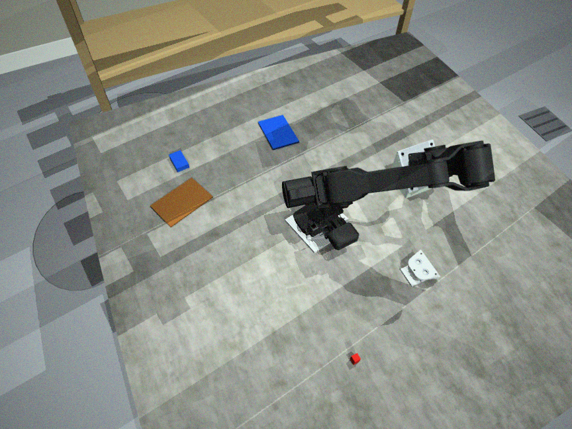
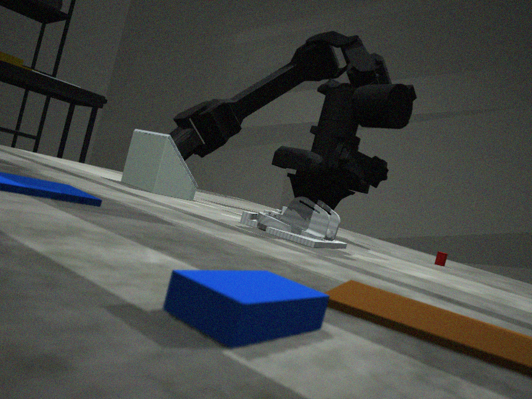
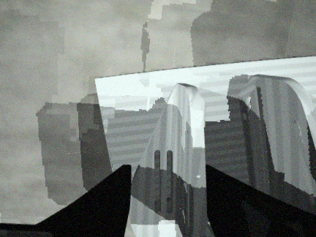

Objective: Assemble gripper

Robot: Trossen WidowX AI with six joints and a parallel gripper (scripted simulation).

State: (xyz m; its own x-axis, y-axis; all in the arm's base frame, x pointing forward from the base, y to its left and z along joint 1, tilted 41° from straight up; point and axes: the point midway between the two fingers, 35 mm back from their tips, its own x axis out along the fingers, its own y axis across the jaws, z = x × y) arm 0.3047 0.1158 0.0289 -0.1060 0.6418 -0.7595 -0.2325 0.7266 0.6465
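My gripper (image 2: 315, 207) (image 3: 164, 172) points down and is shut on a pale jaw (image 3: 168, 128) with two dark slots, between its black fingers. The second pale jaw (image 3: 289, 132) stands to the right of it in the wrist view. Both are over or on a white ribbed plate (image 1: 318, 243) (image 2: 324, 244) (image 3: 124, 88). The arm hides most of this in the top view. Whether the held jaw touches the ribbed plate, and the pins and gear teeth, I cannot tell. A white plate with two round holes (image 1: 429, 267), apparently the housing plate, leans to the right.
The arm's pale mount (image 1: 413, 191) (image 2: 159, 165) is at the arm's base. A large blue slab (image 1: 278, 132) (image 2: 47, 188), a small blue block (image 1: 179, 160) (image 2: 244, 305), an orange slab (image 1: 181, 202) (image 2: 429, 322) and a red cube (image 1: 355, 358) (image 2: 441, 258) lie around.
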